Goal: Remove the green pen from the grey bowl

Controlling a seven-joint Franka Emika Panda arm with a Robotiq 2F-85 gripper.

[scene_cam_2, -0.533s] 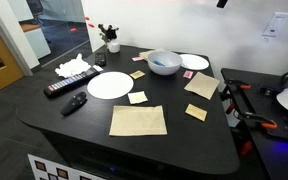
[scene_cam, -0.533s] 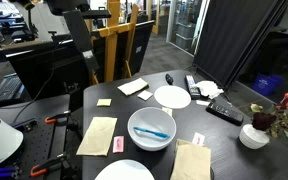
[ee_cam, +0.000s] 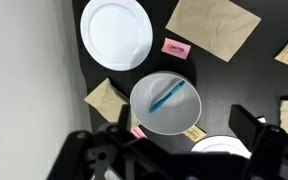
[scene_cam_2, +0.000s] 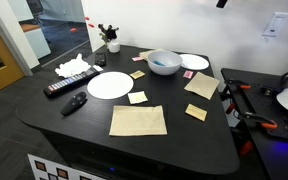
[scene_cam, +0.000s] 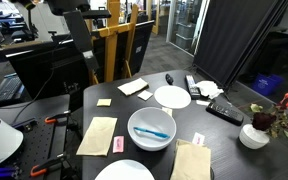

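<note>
The grey bowl (scene_cam: 134, 122) stands on the black table, and both exterior views show it (scene_cam_2: 165, 67). The green pen (scene_cam: 154, 131) lies slanted inside it. In the wrist view the bowl (ee_cam: 144, 110) is seen from straight above, with the pen (ee_cam: 166, 96) across its middle. My gripper (ee_cam: 182, 138) hangs high above the bowl. Its dark, blurred fingers stand wide apart with nothing between them. The arm rises at the left of the table in an exterior view (scene_cam: 77, 35).
White plates (scene_cam: 172, 96) (scene_cam: 124, 172) (scene_cam_2: 110, 85) flank the bowl. Tan napkins (scene_cam: 97, 135) (scene_cam_2: 138, 120), pink notes (ee_cam: 175, 47), a remote (scene_cam_2: 66, 84), a black object (scene_cam_2: 75, 103), crumpled tissue (scene_cam_2: 72, 67) and a flower pot (scene_cam: 254, 134) lie around it.
</note>
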